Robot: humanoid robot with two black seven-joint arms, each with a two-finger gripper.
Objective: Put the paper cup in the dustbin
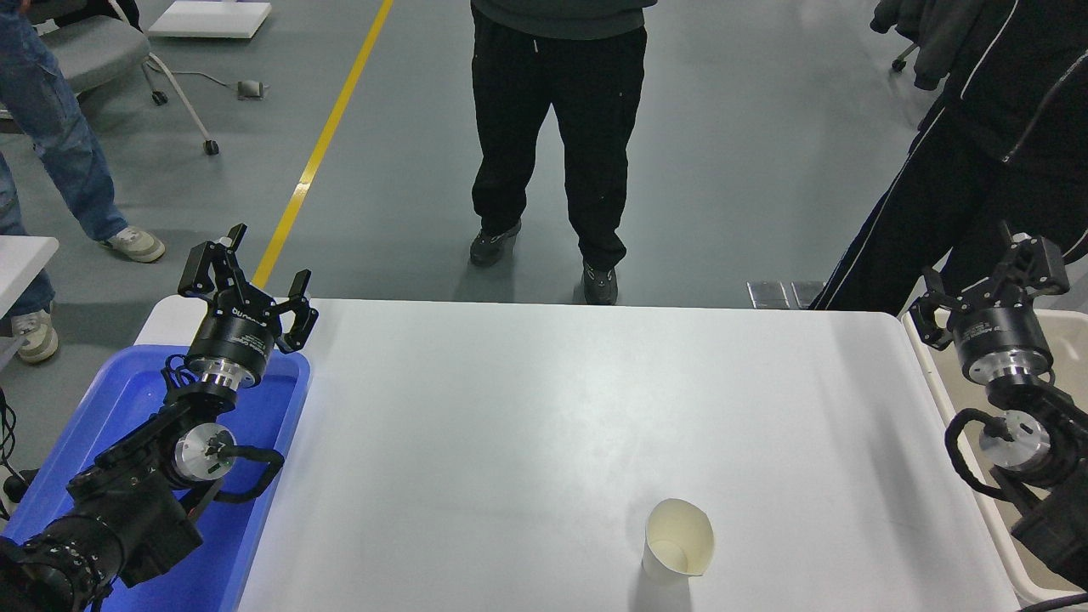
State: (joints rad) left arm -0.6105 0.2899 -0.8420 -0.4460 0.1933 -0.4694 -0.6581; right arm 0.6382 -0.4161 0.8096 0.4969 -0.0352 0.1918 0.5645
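Both pincers gaped empty: right pincer (990,285) over the dustbin (935,374), left pincer (246,276) parked; paper cup (676,541) upright on the table (544,408).

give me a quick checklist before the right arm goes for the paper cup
1. Small white tapered paper cup stands upright, mouth up, on the white table: ok.
2. Nothing else lies on the table around the cup: ok.
3. Right gripper is open and holds nothing, over the large beige plastic dustbin at the table's right edge: ok.
4. Dustbin is free to take the cup: cannot tell, the right arm hides most of its inside.
5. Left gripper is parked open over the bright blue shallow tray, far from the cup: ok.
6. The person in black trousers stands close to the far table edge, no hand over the table: ok.
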